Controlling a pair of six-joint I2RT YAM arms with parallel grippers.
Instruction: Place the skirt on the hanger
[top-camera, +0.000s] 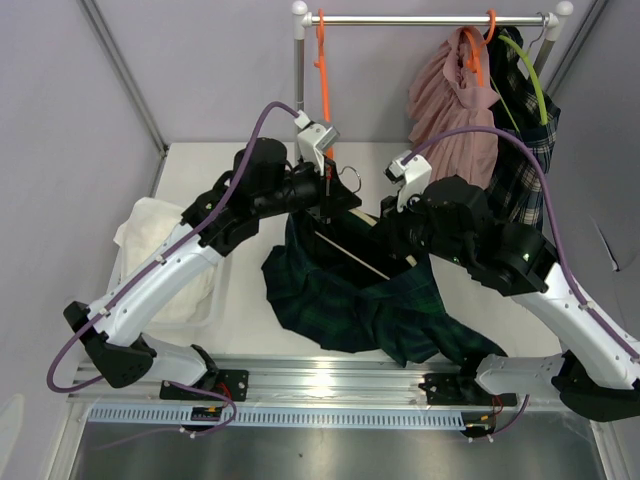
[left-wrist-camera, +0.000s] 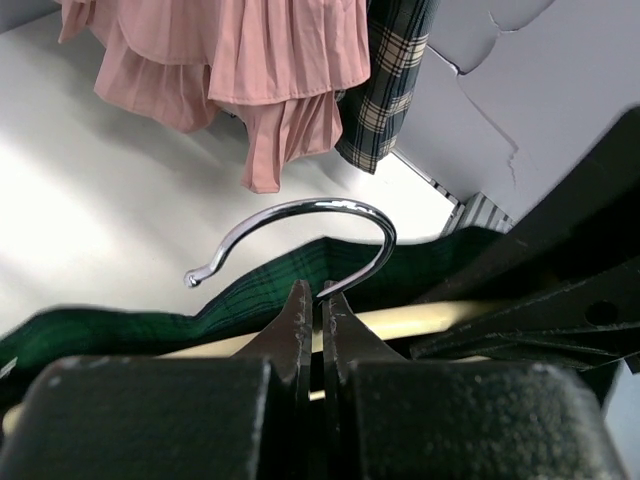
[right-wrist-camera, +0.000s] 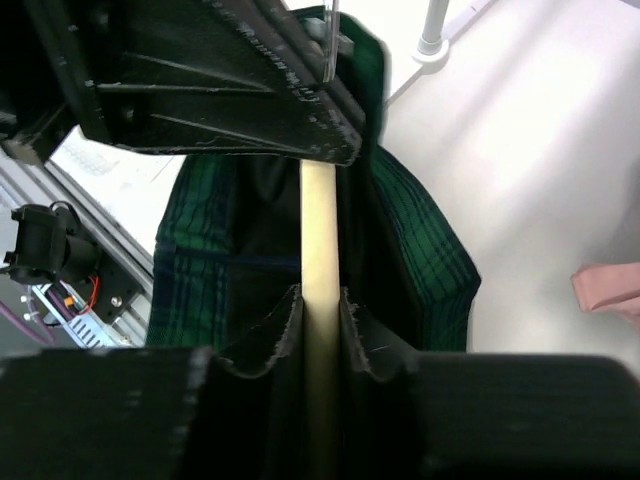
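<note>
From above, shows the skirt (top-camera: 340, 300), dark green plaid, hanging in loose folds above the white bench (top-camera: 250, 160) between the two arms, its upper edge bunched about the hanger (top-camera: 355, 254) but not plainly draped across it. Places the left hand (top-camera: 328, 192) at the neck under the chrome hook (top-camera: 350, 178) and the right hand (top-camera: 395, 238) further along. Shows the rail (top-camera: 430, 18) at the back, well apart, carrying a pink skirt (top-camera: 450, 105) and a checked skirt (top-camera: 525, 140). From the left wrist, shows the left hand (left-wrist-camera: 320, 305) closed to almost nothing on the thin wire stem of the hook (left-wrist-camera: 300, 212), with the skirt (left-wrist-camera: 240, 295) and the pale bar (left-wrist-camera: 430, 320) just beyond. From the right wrist, shows the right hand (right-wrist-camera: 320, 300) clamped tight around the bar (right-wrist-camera: 320, 220), with the skirt (right-wrist-camera: 430, 250) hanging to either side beneath. Judging by the folds: soft, light, limp, likely to slide off smooth wood and to sag wherever unsupported. By contrast, a stiff hanger, though with a thin stem apt to swivel in a pinch. Best to take the skirt by the waistband, probably a firmer doubled edge, rather than by the pleated hem, and to hold the bar level while feeding it over.
</note>
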